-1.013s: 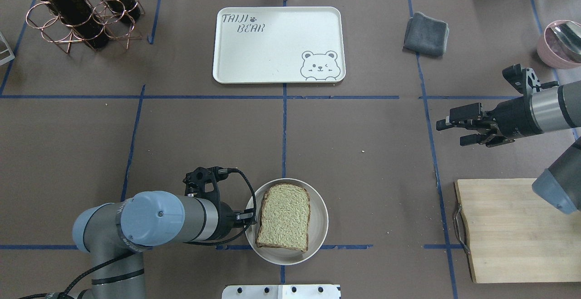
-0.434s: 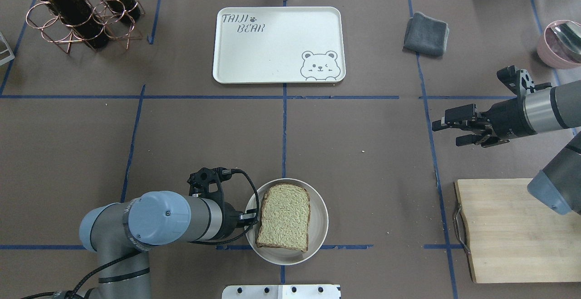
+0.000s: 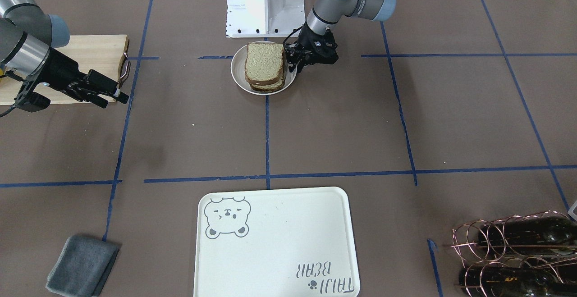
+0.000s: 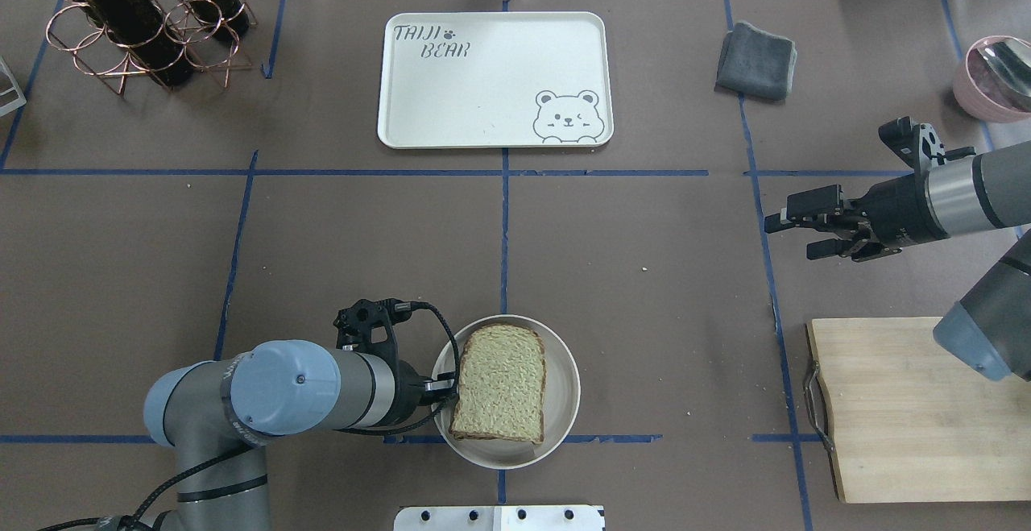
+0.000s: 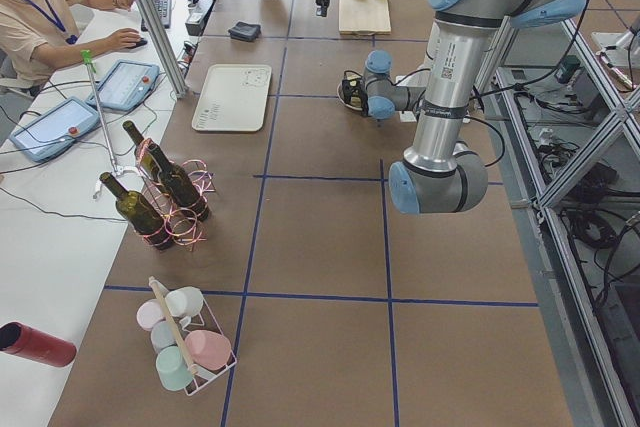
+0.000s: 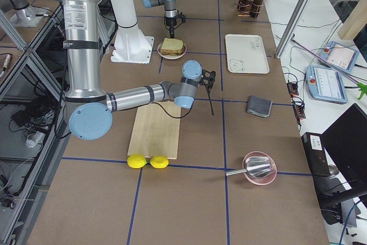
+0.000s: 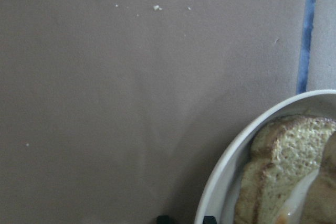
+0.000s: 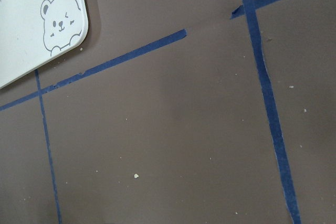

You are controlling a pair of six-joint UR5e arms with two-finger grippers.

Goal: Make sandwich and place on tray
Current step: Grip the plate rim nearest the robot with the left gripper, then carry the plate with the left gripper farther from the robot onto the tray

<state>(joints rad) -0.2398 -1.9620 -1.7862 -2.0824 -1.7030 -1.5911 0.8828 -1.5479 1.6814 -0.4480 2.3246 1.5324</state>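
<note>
Tan speckled sandwich (image 4: 499, 384) on round beige plate (image 4: 569, 402), just beside my left fingers (image 4: 440, 387), grip unclear; right fingers (image 4: 797, 213) gape, empty.

Left arm's tucked in low, forearm level, left pincer (image 4: 441, 390) aimed mostly down, fingertips too close to call. Right arm stretches out flat, right pincer (image 4: 793, 234) hovering, fingers clearly parted.

The sandwich (image 4: 499, 382) sat on a plate (image 4: 565, 370) just right of my left gripper (image 4: 443, 388); the tray (image 4: 491, 88) lay well beyond them.
</note>
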